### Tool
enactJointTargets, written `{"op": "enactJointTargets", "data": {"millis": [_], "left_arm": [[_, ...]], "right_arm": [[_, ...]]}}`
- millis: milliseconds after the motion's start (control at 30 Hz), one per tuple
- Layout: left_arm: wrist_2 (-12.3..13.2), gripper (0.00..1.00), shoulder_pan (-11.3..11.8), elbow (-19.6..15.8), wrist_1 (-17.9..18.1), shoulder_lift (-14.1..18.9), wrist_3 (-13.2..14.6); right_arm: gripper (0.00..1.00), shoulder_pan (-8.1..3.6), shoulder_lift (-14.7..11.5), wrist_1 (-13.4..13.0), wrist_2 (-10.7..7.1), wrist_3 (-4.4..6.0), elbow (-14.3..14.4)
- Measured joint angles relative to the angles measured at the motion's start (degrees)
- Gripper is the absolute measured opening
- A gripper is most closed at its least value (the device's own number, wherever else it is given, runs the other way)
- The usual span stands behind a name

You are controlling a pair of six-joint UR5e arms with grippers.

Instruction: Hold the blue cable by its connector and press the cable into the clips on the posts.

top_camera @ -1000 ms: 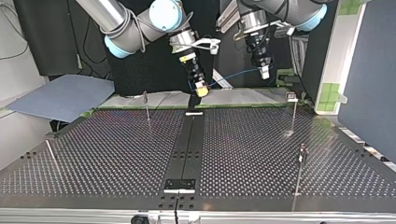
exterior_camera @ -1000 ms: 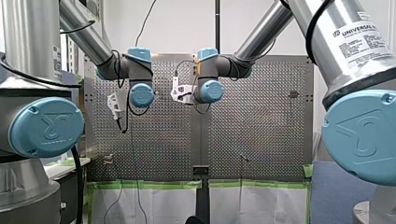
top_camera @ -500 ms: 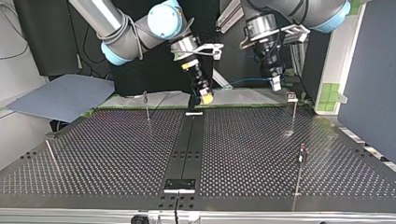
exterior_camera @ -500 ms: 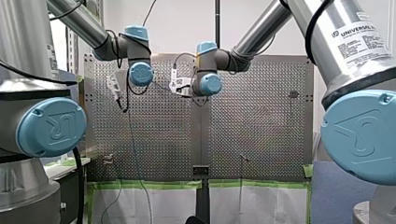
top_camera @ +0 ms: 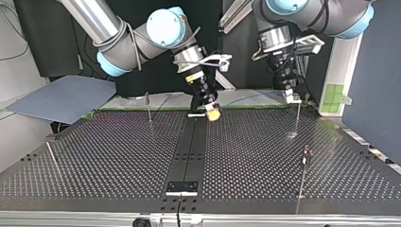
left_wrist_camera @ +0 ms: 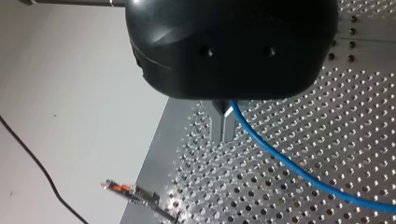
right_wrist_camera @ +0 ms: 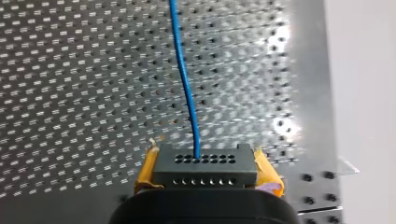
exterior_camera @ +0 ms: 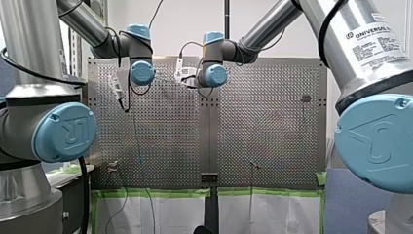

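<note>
Right gripper (right_wrist_camera: pixel 208 171): we clamp the connector (right_wrist_camera: pixel 205 161) between yellow pads (right_wrist_camera: pixel 145 170) — cable (right_wrist_camera: pixel 184 84) runs ahead.
Left gripper (left_wrist_camera: pixel 224 125): we pinch the cable, nearly closed, over the tabletop (left_wrist_camera: pixel 327 116).

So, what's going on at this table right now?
My right gripper, with yellow pads, is shut on the dark connector of the blue cable. My left gripper is closed on the cable further along. In the top view both hang over the perforated table's far edge, the left one beside a post. The cable does not sit in that post's clip.
</note>
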Motion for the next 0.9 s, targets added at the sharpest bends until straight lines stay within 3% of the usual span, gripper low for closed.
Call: {"op": "enactJointTargets", "data": {"millis": [300,700,900], "left_arm": [[4.6,0.00,4.6,1.6,-0.3,0.0,-1.3],[10.5,0.00,10.5,6.9,-3.0,-0.4,-2.3],[11.7,0.00,13.1,9.5,-4.4,0.1,-2.3]], "right_arm": [[0.00,-0.02,0.1,0.4,-0.08,0.39,-3.9],[0.00,-0.05,0.4,0.4,-0.39,1.06,-5.7],[0.00,-0.06,1.0,0.4,-0.50,1.33,-7.0]]}}
